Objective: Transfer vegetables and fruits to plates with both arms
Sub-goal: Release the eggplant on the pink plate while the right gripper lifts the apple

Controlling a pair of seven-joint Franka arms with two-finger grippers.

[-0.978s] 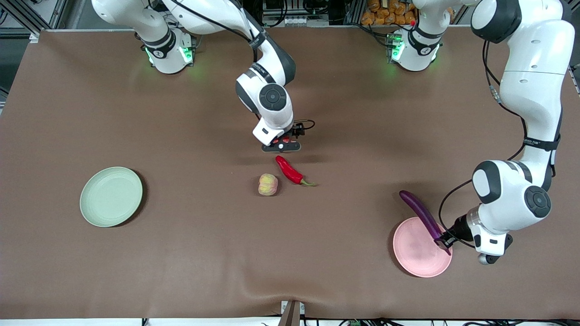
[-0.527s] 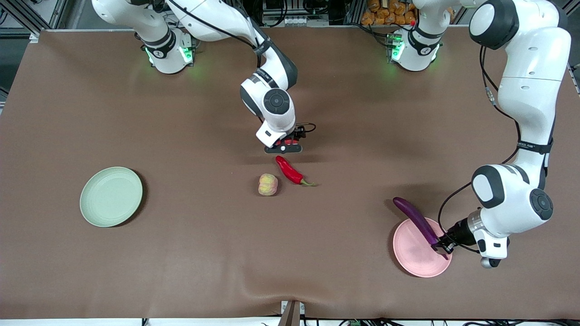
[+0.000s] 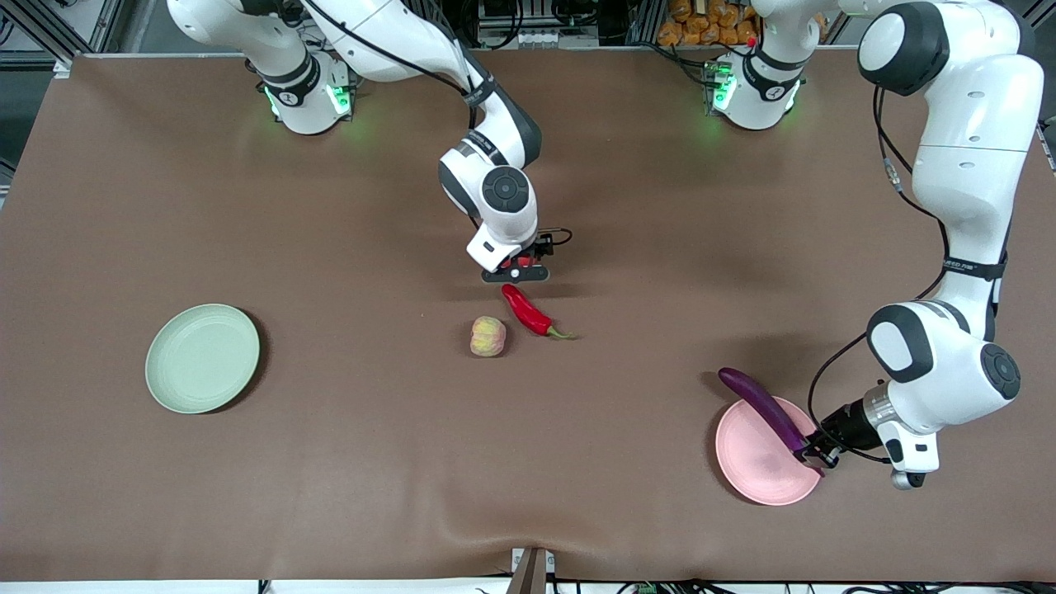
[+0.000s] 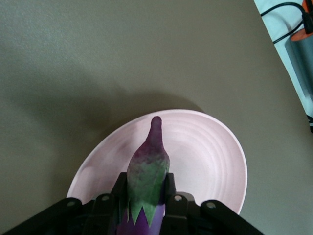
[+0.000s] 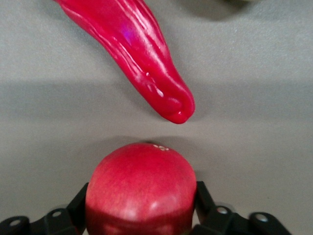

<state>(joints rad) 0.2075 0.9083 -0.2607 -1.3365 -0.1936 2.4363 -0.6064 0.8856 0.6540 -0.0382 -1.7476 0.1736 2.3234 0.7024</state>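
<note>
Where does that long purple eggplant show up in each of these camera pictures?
Front view: eggplant slanting over the pink plate, held by the left gripper.
Left wrist view: eggplant at bottom centre, over the pink plate.
Right wrist view: not in it.
Shared landmark: pink plate.

— What sort of place are you running this in?
— You're in a robotics lab. Two white arms stand on green-lit bases (image 3: 309,97) bolted to a table under a brown cloth (image 3: 371,462).
— Anything else?
— Aluminium framing (image 3: 33,25) and loose cables (image 3: 569,16) crowd the table's edge by those bases.
</note>
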